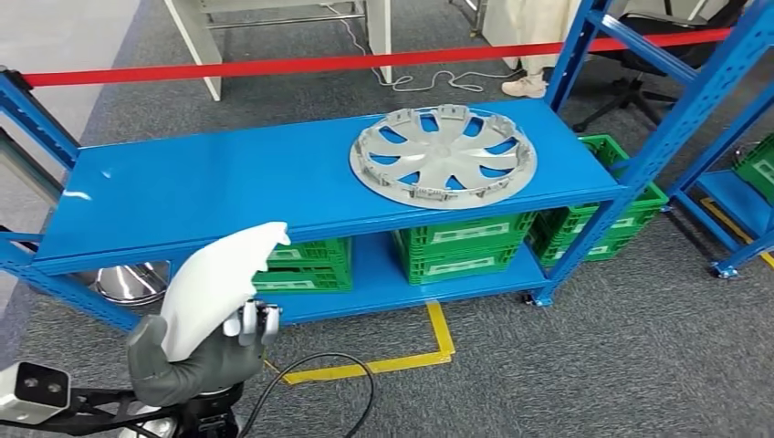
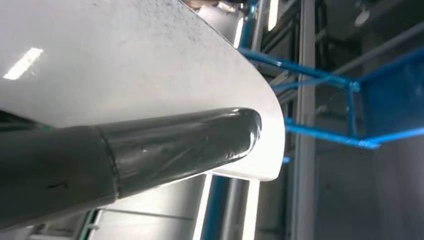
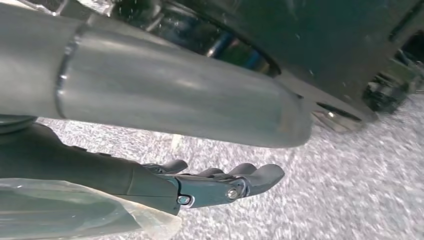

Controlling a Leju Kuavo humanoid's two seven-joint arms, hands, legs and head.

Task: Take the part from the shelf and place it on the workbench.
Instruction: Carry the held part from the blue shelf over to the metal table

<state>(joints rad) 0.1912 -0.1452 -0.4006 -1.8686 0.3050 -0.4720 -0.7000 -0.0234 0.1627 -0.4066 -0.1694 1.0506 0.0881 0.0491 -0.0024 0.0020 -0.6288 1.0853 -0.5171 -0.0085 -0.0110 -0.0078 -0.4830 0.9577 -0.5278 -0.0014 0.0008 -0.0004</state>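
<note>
White part, a curved panel, is gripped in the left hand at the near left of the head view, held up in front of the blue shelf and just short of its near edge. From the left wrist view the same part is seen pressed against the thick dark thumb, its rounded tip reaching past the thumb's end, with blue shelf struts beyond. On the shelf top, to the right, a silver wheel cover is laid flat, well apart from the hand. Green crates are stacked on the lower level; white labels are fixed to their fronts, but the writing cannot be read. A red tape is stretched across the far side, and a yellow floor line is marked near the shelf foot. In the right wrist view the right hand is held over grey floor, fingers slack and apart, nothing grasped.
</note>
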